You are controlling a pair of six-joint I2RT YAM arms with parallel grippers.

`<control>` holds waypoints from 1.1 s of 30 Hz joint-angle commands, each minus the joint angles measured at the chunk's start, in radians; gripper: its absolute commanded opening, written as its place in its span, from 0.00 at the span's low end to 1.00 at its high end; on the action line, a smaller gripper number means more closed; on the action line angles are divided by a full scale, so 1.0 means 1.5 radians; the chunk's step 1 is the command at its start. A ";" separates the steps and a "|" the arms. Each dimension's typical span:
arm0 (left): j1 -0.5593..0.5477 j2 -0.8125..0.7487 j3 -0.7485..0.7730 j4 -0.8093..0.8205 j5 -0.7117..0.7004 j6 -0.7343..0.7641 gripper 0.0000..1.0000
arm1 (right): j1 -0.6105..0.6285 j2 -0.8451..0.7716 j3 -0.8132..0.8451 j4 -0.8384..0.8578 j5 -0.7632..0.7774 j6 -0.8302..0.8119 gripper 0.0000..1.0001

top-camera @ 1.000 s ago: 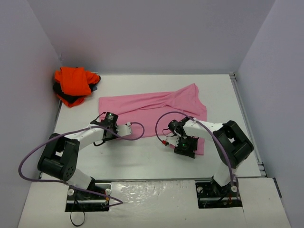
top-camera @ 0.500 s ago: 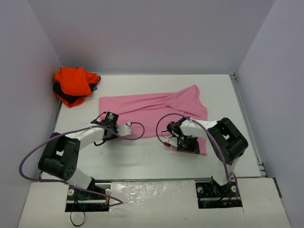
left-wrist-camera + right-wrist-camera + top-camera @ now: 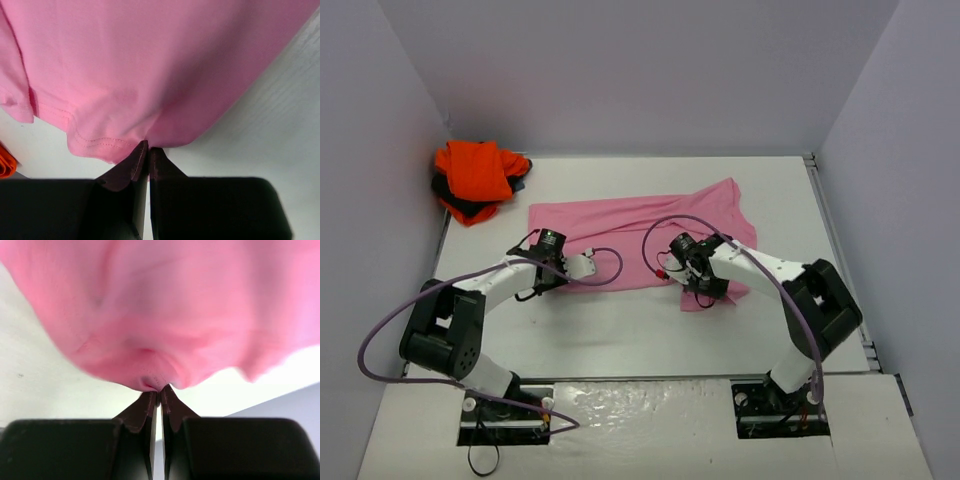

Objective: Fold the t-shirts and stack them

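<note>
Overhead: pink t-shirt (image 3: 640,225) lies spread across the middle of the table (image 3: 620,335), long side running L to R; near edge faces the arm bases. Your left gripper (image 3: 148,152) is clamped on that near edge toward the shirt's L end; wrist cam shows the stitched hem nipped at the very fingertips. Your right gripper (image 3: 159,390) is clamped on a puckered bit of the near edge toward the R end; can't tell how many layers it has. Orange t-shirt (image 3: 475,170) sits crumpled on a dark t-shirt (image 3: 450,197) at the far-L corner, well apart.

Risks, as I judge them: both bites are shallow, so a quick lift may pull the cloth free; uneven travel btwn arms would skew the fold; the R pucker may drag extra cloth along.
</note>
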 commanded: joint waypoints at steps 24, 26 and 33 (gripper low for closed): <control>0.188 0.063 0.319 -0.131 0.123 -0.002 0.00 | -0.240 0.041 0.329 0.012 0.051 -0.171 0.00; 0.190 0.071 0.329 -0.134 0.125 -0.004 0.00 | -0.246 0.057 0.348 0.019 0.049 -0.172 0.00; 0.189 0.083 0.353 -0.134 0.120 -0.003 0.00 | -0.243 0.095 0.432 0.025 0.043 -0.164 0.00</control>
